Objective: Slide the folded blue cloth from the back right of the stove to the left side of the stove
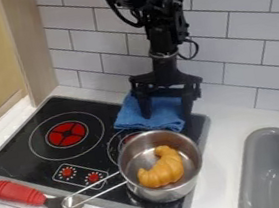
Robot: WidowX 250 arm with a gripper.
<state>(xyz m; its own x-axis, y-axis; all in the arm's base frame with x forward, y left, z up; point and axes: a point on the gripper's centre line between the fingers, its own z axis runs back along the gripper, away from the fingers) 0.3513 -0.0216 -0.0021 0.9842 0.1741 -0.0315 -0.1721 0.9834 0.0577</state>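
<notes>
The black gripper (166, 110) hangs at the back right of the stove, its two fingers spread wide and pointing down. A folded blue cloth (141, 118) lies under and between them; whether the fingertips touch it, I cannot tell. Just in front of the cloth, a metal saucepan (132, 163) stands on the front right part of the stove, its wire handle pointing left. Inside the pan lies an orange-brown croissant (161, 171).
The black toy stove (24, 146) has a red burner (67, 133) and two red knobs. A red-handled metal utensil (15, 192) lies along its front left edge. At the lower right is a grey sink (248, 170). White tiles rise behind; a wooden panel (32, 48) borders the left.
</notes>
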